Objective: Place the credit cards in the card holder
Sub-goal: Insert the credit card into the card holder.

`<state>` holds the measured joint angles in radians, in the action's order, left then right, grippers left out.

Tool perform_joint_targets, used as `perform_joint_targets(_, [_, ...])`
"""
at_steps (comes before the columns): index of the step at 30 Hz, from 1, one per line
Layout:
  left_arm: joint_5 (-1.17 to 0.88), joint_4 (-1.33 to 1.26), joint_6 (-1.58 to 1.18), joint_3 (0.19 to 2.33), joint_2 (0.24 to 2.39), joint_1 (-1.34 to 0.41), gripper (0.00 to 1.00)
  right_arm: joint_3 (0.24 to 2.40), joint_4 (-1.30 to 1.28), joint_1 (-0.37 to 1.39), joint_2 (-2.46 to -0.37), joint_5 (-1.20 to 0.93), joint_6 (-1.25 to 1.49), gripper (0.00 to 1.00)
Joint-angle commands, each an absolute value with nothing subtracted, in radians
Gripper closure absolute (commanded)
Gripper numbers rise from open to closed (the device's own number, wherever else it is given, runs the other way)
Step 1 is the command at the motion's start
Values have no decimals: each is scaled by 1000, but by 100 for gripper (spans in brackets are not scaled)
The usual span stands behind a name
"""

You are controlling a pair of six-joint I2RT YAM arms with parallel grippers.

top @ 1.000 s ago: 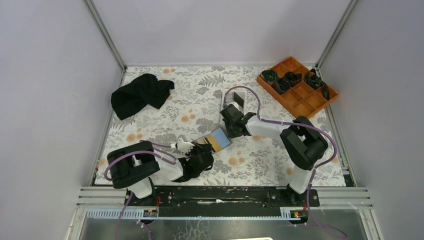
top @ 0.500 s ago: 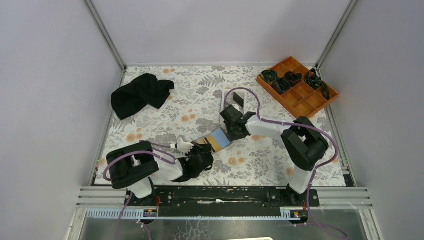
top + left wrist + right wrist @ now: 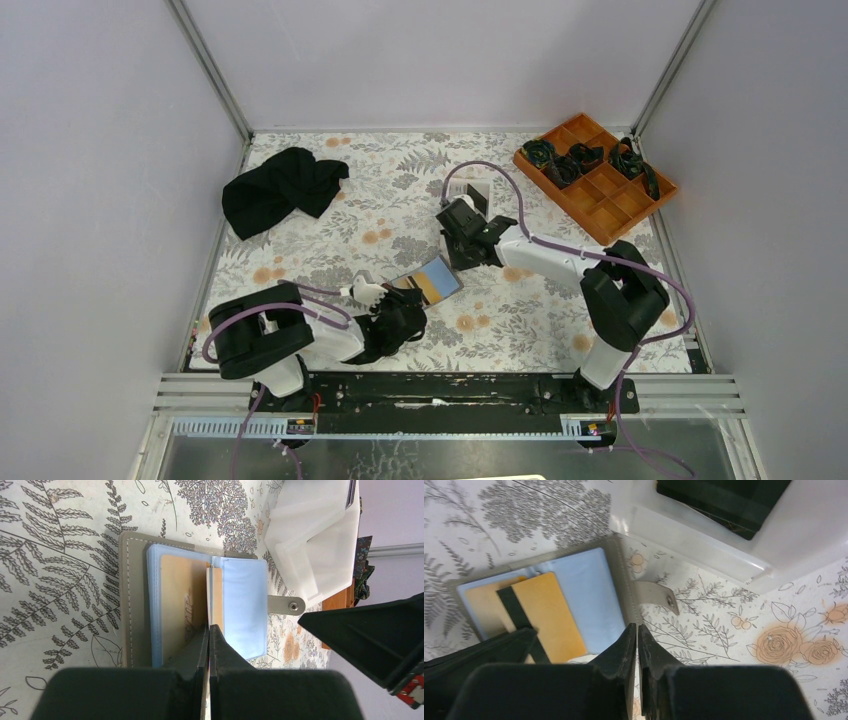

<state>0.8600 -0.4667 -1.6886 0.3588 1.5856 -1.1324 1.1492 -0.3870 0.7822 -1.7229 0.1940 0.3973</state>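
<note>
The card holder point(image 3: 437, 276) lies open on the floral cloth, grey edge point(image 3: 131, 595) outside and pale blue inside point(image 3: 594, 595). One orange-gold credit card point(image 3: 177, 605) sits in its left slot. A second orange card with a black stripe point(image 3: 546, 612) stands tilted over the blue pages, edge-on point(image 3: 216, 597) in the left wrist view. My left gripper point(image 3: 209, 628) is shut on its near end. My right gripper point(image 3: 637, 627) hovers over the holder's far edge beside the snap tab point(image 3: 659, 595), jaws together with nothing between them. Dark credit cards point(image 3: 724, 495) lie in the white tray.
The white tray point(image 3: 478, 195) stands just behind the holder. An orange compartment tray point(image 3: 595, 172) with black items sits at the back right. A black cloth point(image 3: 282, 188) lies at the back left. The right arm point(image 3: 370, 640) looms close by the left gripper.
My right gripper has risen a little, almost straight up from the holder. The left gripper and the card it holds have stayed put.
</note>
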Motion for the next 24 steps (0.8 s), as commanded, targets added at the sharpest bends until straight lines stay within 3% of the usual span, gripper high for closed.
perform_joint_targets(1, [852, -318, -1636, 342, 1589, -1139, 100, 1213, -404, 816, -1718, 168, 392, 91])
perform_joint_targets(24, [841, -345, -1561, 334, 1571, -1139, 100, 1191, -380, 841, -1871, 187, 414, 97])
